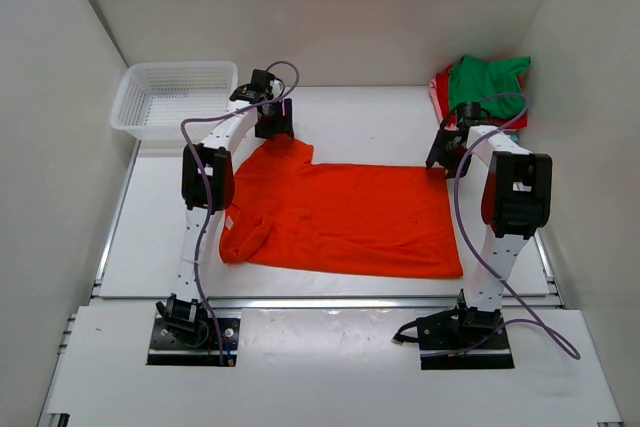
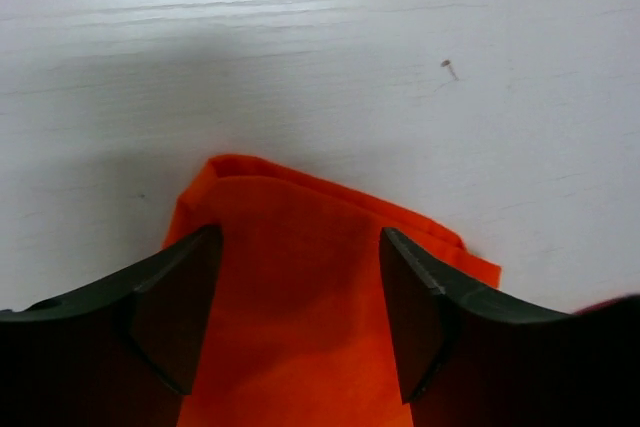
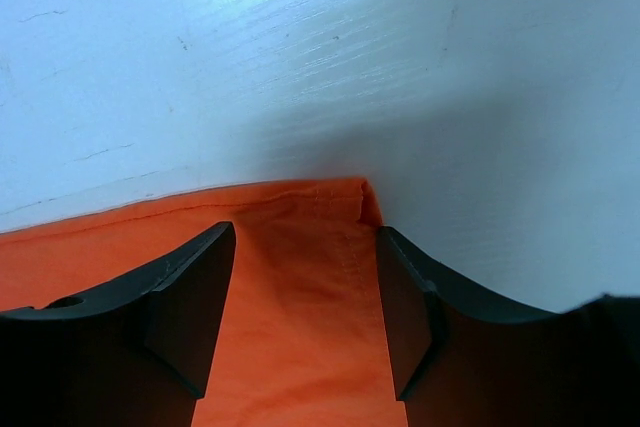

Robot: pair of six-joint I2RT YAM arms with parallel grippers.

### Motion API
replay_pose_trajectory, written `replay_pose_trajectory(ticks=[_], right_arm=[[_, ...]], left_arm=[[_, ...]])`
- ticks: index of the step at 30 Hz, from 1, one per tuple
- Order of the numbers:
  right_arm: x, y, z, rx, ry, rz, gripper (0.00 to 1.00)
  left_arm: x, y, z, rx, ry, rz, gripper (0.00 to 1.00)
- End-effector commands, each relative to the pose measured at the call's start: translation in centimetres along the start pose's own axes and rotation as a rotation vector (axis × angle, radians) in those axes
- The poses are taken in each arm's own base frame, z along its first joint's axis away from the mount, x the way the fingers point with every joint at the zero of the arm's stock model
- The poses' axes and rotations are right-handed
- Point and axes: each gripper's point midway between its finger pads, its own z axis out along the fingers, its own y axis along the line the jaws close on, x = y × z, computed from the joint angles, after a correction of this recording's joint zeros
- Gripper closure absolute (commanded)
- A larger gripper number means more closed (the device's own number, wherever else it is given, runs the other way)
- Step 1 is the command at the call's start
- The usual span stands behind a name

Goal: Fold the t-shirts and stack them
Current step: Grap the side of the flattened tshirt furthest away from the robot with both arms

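Seen from above, the left arm [image 1: 205, 182] is rising from its base at 7 o'clock and the right arm [image 1: 512, 197] from its base at 5 o'clock, both at the near edge of the white table [image 1: 150, 247]. Just beyond them, the orange t-shirt [image 1: 350, 217] is lying spread across the middle of the table. Its body is stretching flat toward 3 o'clock, while its near-left part, at about 8 o'clock, is bunching into loose folds.

Farther on, the left gripper [image 1: 272, 119] is hanging at 11 o'clock over the shirt's far-left sleeve. In its wrist view its fingers [image 2: 175, 297] are standing apart, with the sleeve's rounded end lying on the table between and below them, not pinched. The right gripper [image 1: 443, 154] is hanging at 2 o'clock over the shirt's far-right corner. Its fingers [image 3: 185, 292] are also standing apart, and the stitched hem corner is lying flat beneath the gap, ungripped.

Farthest away, a white mesh basket [image 1: 175, 97] is sitting at 10 o'clock against the left wall, well apart from the shirt. At 2 o'clock, in the far-right corner, a green t-shirt [image 1: 488, 79] is resting on top of a pile, with a red t-shirt [image 1: 440, 89] showing at the pile's left edge beneath it.
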Motion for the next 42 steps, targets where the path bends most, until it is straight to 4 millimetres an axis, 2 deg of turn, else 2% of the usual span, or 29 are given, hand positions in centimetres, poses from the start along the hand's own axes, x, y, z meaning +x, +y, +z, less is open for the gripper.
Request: replay_pose_trajectory(ticks=[1,4,8,12,16,17,18,22,24,26,28,29,30,36,38,41,42], right_arm=[[-1.1,0.0,-0.2,0.028,-0.034,0.01,0.44],[-1.1,0.0,-0.5,0.028,-0.048,0.008,0.44],[-1.2,0.1,-0.8,0.026,-0.062,0.003,0.44],[-1.3,-0.2,-0.9,0.03,-0.062,0.004,0.43],[-1.0,-0.8,-0.9,0.04,-0.058,0.01,0.43],[-1.0,-0.9,-0.9,0.041,-0.057,0.007,0.43],[-1.2,-0.7,-0.9,0.038,-0.065,0.005,0.43],[-1.2,-1.2,-1.3,0.043,-0.07,0.011,0.43],[-1.5,-1.4,-1.6,0.041,-0.08,0.013,0.42],[-1.1,-1.7,-1.4,0.047,-0.073,0.01,0.42],[-1.4,-1.8,-1.7,0.05,-0.079,0.011,0.43],[-1.8,-1.9,-1.8,0.049,-0.09,0.016,0.43],[-1.7,-1.9,-1.8,0.05,-0.087,0.014,0.43],[-1.7,-2.4,-1.8,0.057,-0.093,0.022,0.43],[-1.9,-2.4,-2.0,0.051,-0.101,0.028,0.43],[-2.2,-2.2,-2.1,0.05,-0.109,0.024,0.42],[-2.1,-2.3,-1.8,0.05,-0.103,0.027,0.42]], left_arm=[[-3.2,0.3,-4.3,-0.023,-0.103,-0.006,0.24],[-3.6,0.5,-4.9,0.001,-0.117,-0.013,0.23],[-4.3,-0.6,-5.6,0.069,-0.15,-0.031,0.22],[-5.5,-1.6,-7.5,0.102,-0.214,-0.035,0.24],[-6.6,-1.4,-8.2,0.087,-0.248,-0.034,0.23],[-6.8,-0.9,-8.0,0.073,-0.255,-0.033,0.22],[-6.9,-1.2,-8.0,0.068,-0.254,-0.021,0.22],[-6.4,0.1,-6.3,0.0,-0.215,-0.016,0.22],[-5.5,1.4,-5.1,-0.04,-0.179,-0.021,0.21],[-4.4,2.0,-3.6,-0.06,-0.145,-0.024,0.21],[-4.2,1.7,-3.0,-0.058,-0.128,-0.019,0.22],[-3.3,2.6,-2.0,-0.081,-0.099,-0.021,0.23],[-3.1,2.1,-1.7,-0.086,-0.088,-0.012,0.24],[-1.9,2.0,-0.6,-0.122,-0.043,0.013,0.24],[-1.1,1.9,-0.5,-0.107,-0.018,0.005,0.3],[-0.5,1.5,-0.3,-0.068,0.003,-0.009,0.66],[-0.6,1.7,-0.4,-0.065,0.003,-0.017,0.68]])
